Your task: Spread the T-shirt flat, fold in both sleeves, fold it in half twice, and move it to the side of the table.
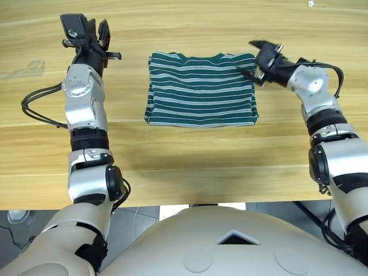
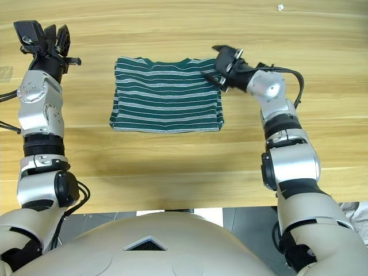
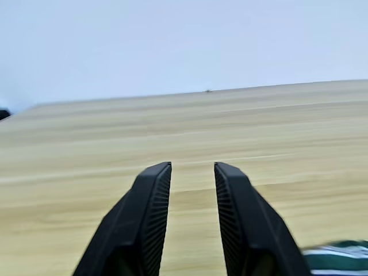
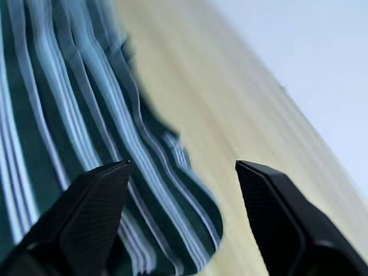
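So, going through the cameras one at a time:

- Head camera: the T-shirt point(image 1: 200, 89), dark green with thin white stripes, lay folded into a neat squarish stack around the middle of the wooden table point(image 1: 184, 155). The collar edge faced away from the robot, and the layers showed along the near edge.
- Head camera: the left gripper point(image 1: 92, 26) was held up over bare wood on the shirt's left, clearly apart from it and level with its far edge. Its fingers pointed away from the robot. Black cables point(image 1: 37, 106) looped out beside that arm.
- Head camera: the right gripper point(image 1: 251, 56) sat right at the shirt's far right corner, fingers pointing in toward the cloth. One finger was over the wood beyond the corner and the other was low over the stripes.
- Head camera: a tiny white speck point(image 1: 310, 3) lay on the far right of the table, well away from everything.
- Left wrist: the fingers point(image 3: 150, 218) were a little apart, with nothing between them but bare tabletop, so released. A sliver of striped cloth point(image 3: 339, 256) peeked in at the frame's corner.
- Right wrist: the fingers point(image 4: 92, 213) were spread wide, gripping nothing. One hung over the stripes and the other over wood, with the shirt's wavy edge running between them. I couldn't tell whether either finger touched the cloth.
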### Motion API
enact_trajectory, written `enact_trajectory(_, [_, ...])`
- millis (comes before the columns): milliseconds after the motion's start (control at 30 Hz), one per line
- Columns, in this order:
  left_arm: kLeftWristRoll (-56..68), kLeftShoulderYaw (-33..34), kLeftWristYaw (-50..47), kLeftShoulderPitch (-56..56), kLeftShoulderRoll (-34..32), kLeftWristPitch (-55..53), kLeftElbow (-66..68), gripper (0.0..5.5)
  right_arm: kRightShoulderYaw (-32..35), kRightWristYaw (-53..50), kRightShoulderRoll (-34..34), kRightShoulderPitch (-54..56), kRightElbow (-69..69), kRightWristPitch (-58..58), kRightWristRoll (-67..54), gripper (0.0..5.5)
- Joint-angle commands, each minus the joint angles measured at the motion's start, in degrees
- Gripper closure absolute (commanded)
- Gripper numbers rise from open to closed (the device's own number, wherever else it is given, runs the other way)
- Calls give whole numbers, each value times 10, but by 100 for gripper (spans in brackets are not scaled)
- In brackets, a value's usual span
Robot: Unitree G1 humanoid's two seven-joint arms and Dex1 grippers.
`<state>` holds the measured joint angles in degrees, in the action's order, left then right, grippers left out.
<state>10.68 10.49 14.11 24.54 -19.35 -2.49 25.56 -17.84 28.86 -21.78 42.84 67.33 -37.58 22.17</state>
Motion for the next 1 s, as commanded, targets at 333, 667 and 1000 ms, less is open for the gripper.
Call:
enact_trajectory(333, [-8, -44, 12, -87, 29, -28, -176, 412, -214, -226, -18, 51, 84, 61, 243, 212])
enact_trajectory(667, [0, -2, 41, -248, -31, -66, -375, 412, -136, 232, -224, -211, -277, -38, -138, 212])
enact_trajectory(1000, [10, -14, 54, -309, -19, -90, -444, 412, -141, 364, -350, -401, -736, 196, -359, 212])
